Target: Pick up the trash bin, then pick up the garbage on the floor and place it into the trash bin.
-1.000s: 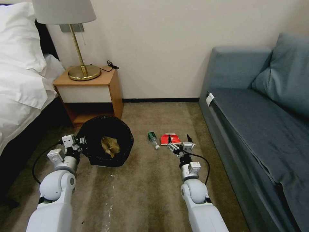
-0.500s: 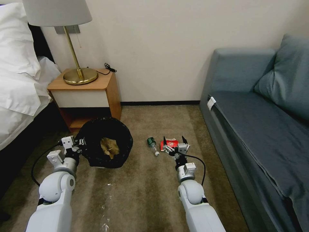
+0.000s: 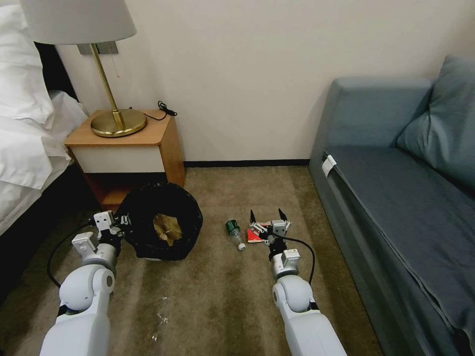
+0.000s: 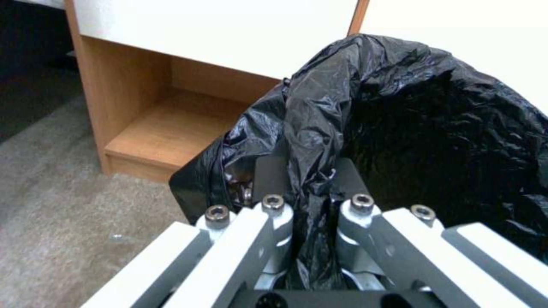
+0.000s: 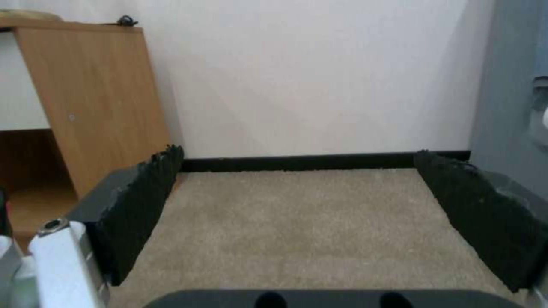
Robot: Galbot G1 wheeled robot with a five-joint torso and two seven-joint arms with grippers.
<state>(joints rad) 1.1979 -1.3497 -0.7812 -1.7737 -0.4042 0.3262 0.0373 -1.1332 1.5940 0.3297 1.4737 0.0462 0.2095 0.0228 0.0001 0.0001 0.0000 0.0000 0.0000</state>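
Observation:
The trash bin (image 3: 161, 217), lined with a crinkly black bag, hangs tilted with its mouth facing me. My left gripper (image 3: 121, 220) is shut on its near-left rim. The left wrist view shows that gripper (image 4: 308, 173) pinching the folded black liner (image 4: 400, 107). A crumpled tan paper bag (image 3: 166, 228) lies inside the bin. On the carpet to the right lie a small clear bottle with a green label (image 3: 234, 232) and a red packet (image 3: 254, 236). My right gripper (image 3: 266, 216) stands open directly over the red packet, hiding most of it. In the right wrist view its black fingers (image 5: 137, 196) spread wide over bare carpet.
A wooden nightstand (image 3: 148, 133) with a brass lamp (image 3: 118, 122) stands behind the bin, with the bed (image 3: 24, 148) to its left. A blue-grey sofa (image 3: 396, 188) runs along the right. The wall and dark baseboard (image 3: 247, 162) lie ahead. Open carpet (image 3: 208, 296) stretches between the arms.
The head camera has shifted, so the whole room sits differently in the picture. My right gripper, still open, has moved left over the red packet. The left gripper keeps its hold on the bin.

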